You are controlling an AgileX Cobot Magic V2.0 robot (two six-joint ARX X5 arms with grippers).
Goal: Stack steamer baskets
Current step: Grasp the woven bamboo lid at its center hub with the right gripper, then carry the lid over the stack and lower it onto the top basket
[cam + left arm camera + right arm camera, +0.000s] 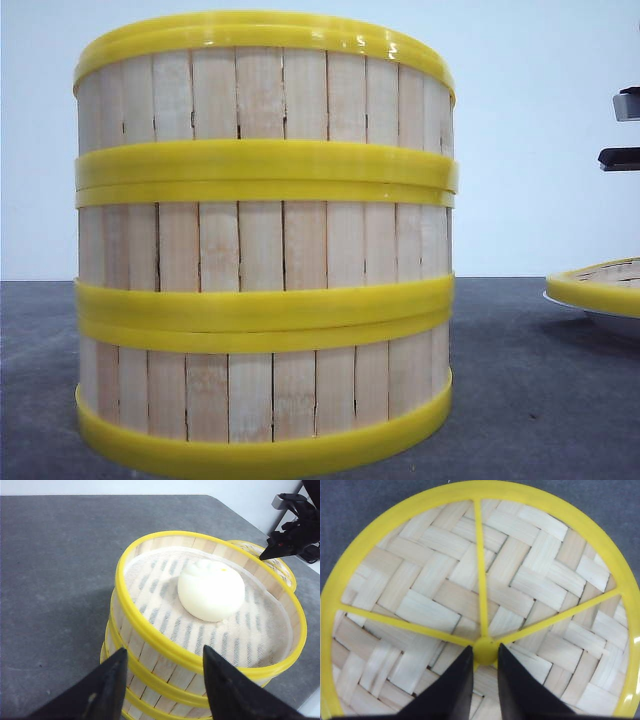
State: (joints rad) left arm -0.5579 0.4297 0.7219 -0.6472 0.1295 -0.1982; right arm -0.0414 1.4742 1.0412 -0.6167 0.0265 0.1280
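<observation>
Three steamer baskets [262, 245] stand stacked on the dark bench [520, 400]; the top one is uncovered and holds a white bun [211, 590]. What looks like the woven lid [480, 600] lies apart on a white plate [610, 320] to the right, so capping the stack probably remains. The right gripper [485, 655] grips the lid's hub, fingers closed on it. The left gripper [162, 662] is open and empty by the stack's rim, with bare bench beyond.

Bun [211, 590] in topmost stacked steamer baskets [264, 240]
</observation>
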